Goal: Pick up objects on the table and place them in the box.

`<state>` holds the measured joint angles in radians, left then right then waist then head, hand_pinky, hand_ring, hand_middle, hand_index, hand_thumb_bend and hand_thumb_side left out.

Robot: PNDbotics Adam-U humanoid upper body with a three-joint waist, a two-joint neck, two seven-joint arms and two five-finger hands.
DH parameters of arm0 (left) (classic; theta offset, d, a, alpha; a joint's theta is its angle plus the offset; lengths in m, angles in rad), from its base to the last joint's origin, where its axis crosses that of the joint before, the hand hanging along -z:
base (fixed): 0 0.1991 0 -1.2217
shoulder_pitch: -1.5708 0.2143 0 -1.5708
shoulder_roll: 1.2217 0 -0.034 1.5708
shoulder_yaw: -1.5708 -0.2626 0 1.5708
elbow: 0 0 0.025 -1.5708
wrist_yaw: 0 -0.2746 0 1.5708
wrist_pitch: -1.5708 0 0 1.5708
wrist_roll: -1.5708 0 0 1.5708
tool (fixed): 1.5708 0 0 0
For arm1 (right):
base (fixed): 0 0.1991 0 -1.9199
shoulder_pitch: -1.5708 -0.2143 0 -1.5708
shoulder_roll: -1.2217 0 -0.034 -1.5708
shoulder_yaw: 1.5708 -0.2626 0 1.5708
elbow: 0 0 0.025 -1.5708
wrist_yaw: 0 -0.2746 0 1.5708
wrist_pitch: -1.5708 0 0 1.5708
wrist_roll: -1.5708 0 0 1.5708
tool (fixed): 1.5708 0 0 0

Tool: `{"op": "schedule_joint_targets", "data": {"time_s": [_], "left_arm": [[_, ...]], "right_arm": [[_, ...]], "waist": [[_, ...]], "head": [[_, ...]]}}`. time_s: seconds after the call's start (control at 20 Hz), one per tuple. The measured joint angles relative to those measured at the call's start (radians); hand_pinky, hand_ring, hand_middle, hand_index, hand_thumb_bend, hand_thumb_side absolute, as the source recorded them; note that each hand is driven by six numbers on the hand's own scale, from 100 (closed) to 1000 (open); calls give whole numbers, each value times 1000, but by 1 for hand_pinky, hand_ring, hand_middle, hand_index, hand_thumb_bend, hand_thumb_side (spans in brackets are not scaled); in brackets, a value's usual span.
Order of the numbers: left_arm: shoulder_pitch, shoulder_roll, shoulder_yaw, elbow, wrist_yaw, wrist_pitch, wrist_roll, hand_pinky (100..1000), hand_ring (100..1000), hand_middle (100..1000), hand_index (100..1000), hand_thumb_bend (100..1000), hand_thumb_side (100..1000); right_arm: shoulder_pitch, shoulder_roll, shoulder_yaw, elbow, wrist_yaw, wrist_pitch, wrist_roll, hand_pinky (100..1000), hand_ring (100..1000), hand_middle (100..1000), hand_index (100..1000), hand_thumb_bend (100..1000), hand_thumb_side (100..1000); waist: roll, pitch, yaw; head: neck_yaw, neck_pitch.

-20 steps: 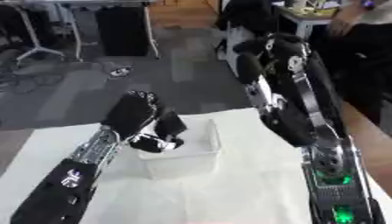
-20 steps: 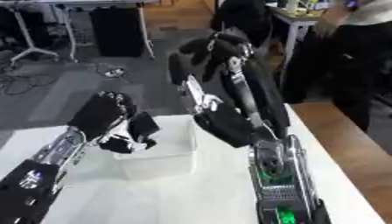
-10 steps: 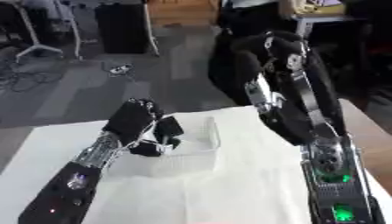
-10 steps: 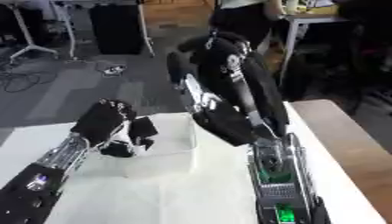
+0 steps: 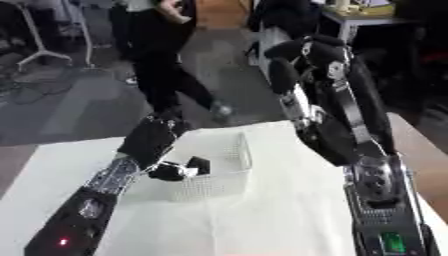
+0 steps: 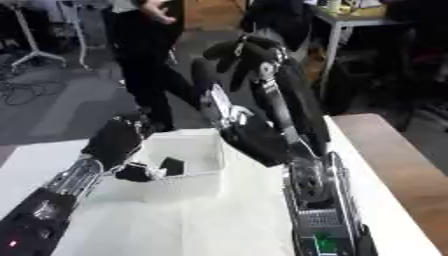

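— Status on my left hand (image 5: 150, 142)?
— Open beside a small black object (image 5: 198, 165) in the white box (image 5: 229, 167), at its nine o'clock wall.
— Right hand (image 6: 241, 52)?
— Raised at twelve o'clock, fingers curled, holding nothing.

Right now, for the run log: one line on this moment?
left hand: open, black object in white box | right hand: raised, idle

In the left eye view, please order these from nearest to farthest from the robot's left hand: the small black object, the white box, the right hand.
1. small black object: near the left hand, in the box.
2. white box: just right of that hand.
3. right hand: raised high, far upper right.
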<state>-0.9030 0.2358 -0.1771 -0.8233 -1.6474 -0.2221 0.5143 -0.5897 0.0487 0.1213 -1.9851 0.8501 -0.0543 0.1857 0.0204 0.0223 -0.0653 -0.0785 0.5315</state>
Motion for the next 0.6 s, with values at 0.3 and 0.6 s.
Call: {"op": "schedule_joint_targets", "data": {"time_s": [0.3, 0.6], "left_arm": [[0, 0, 2, 2, 0, 3, 3, 853, 981, 982, 860, 427, 1000], [40, 2, 2, -54, 90, -10, -9, 316, 785, 851, 834, 407, 1000]], "right_arm": [[0, 0, 0, 0, 0, 0, 0, 126, 409, 512, 694, 312, 1000], [0, 0, -1, 0, 2, 1, -1, 126, 410, 512, 691, 311, 1000]], "waist": [[0, 0, 0], [2, 0, 7]], "head": [[0, 0], [-46, -67]]}}
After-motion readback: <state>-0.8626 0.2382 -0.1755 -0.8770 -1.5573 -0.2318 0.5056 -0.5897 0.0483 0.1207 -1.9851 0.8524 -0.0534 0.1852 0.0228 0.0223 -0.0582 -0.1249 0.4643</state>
